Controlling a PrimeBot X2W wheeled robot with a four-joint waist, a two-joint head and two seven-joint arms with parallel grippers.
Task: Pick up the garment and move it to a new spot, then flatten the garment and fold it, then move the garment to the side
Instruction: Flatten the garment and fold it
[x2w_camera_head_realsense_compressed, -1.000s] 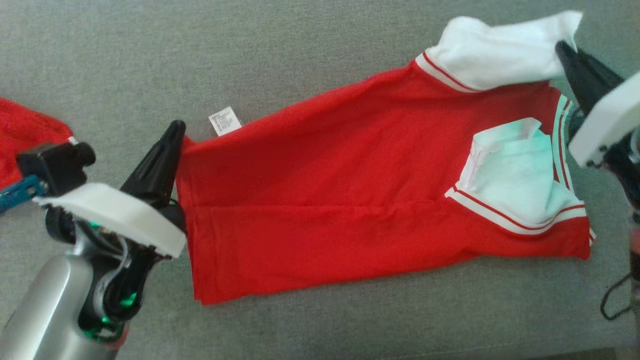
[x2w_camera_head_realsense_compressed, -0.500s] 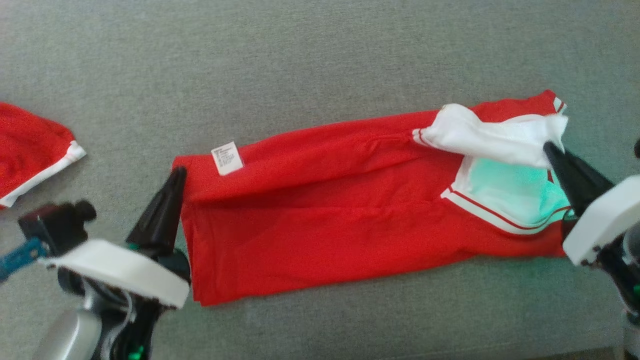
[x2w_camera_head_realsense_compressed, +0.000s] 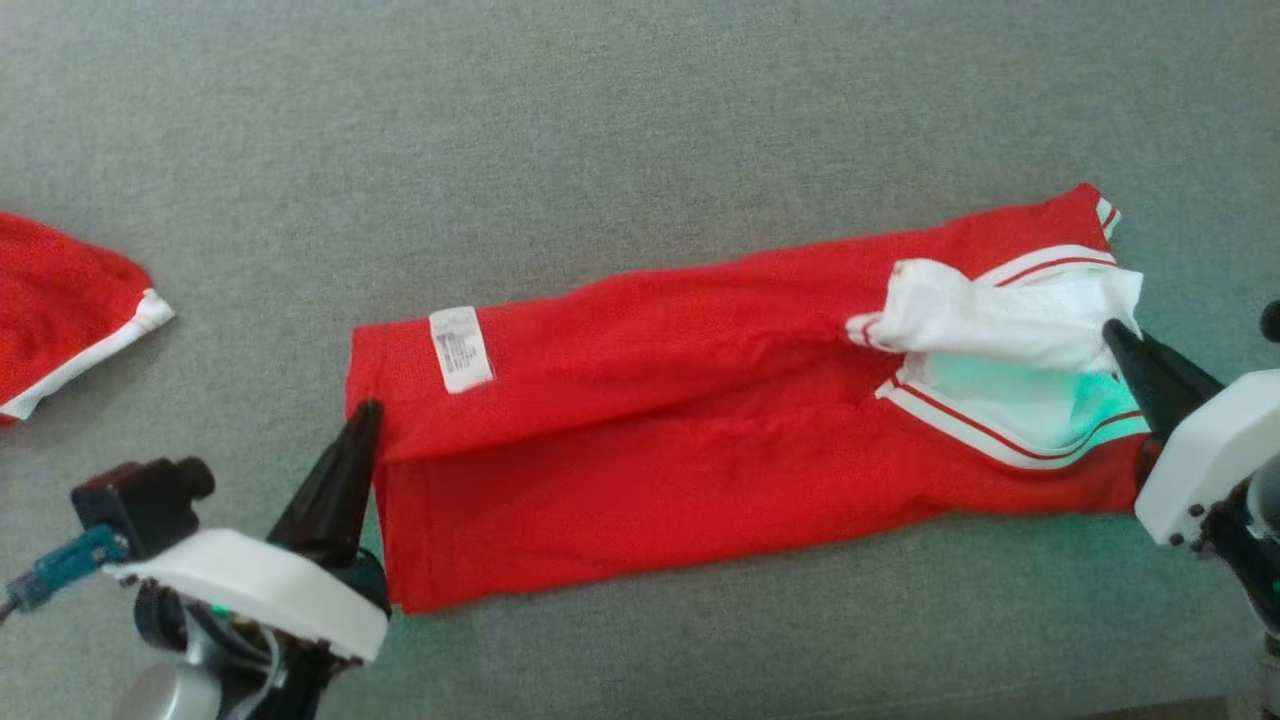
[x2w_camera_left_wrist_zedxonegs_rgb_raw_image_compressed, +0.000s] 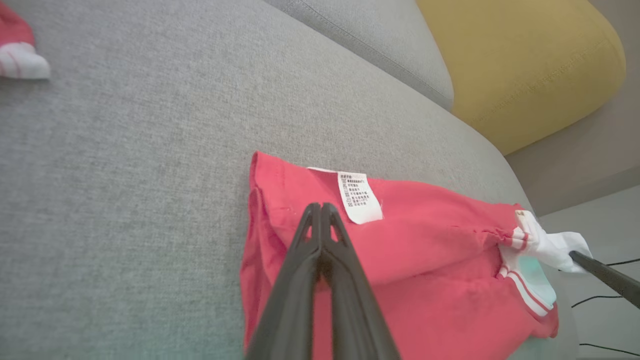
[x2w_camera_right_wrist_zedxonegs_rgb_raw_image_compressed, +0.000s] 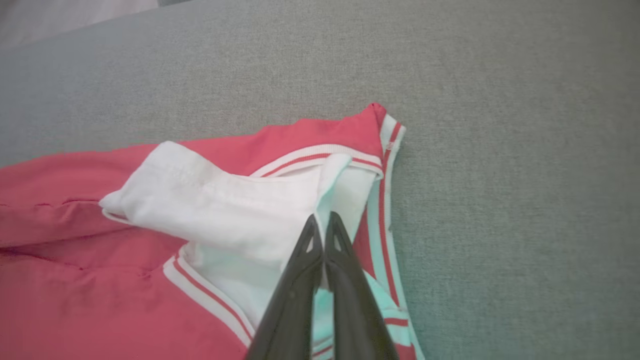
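- The red garment (x2w_camera_head_realsense_compressed: 700, 440) lies across the middle of the grey sofa seat (x2w_camera_head_realsense_compressed: 600, 130), a long band running from my left side to my right.
- Over the last second its far edge has come toward me. It was spread wide with that edge lifted, and now the top layer is laid over the near half, so the band is narrower and 2 layers thick.
- The care label (x2w_camera_head_realsense_compressed: 461, 348) now faces up on the folded-over layer near the left end, and the white sleeve (x2w_camera_head_realsense_compressed: 990, 315) lies bunched over the striped collar at the right end.
- I judge that the first lengthwise fold is as good as down. What is left is letting go, smoothing, folding again and moving it aside.
- My left gripper (x2w_camera_head_realsense_compressed: 365, 412) is fully closed, its tip at the left corner of the folded layer. I think a pinch of red cloth is between the fingers, but the wrist view is too foreshortened to be sure.
- My right gripper (x2w_camera_head_realsense_compressed: 1110, 328) is also fully closed, nipping the end of the white sleeve.
- Further out, a 2nd red piece with white trim (x2w_camera_head_realsense_compressed: 60, 300) lies well apart at the far left.
- A yellow cushion (x2w_camera_left_wrist_zedxonegs_rgb_raw_image_compressed: 515, 65) sits beyond the seat.
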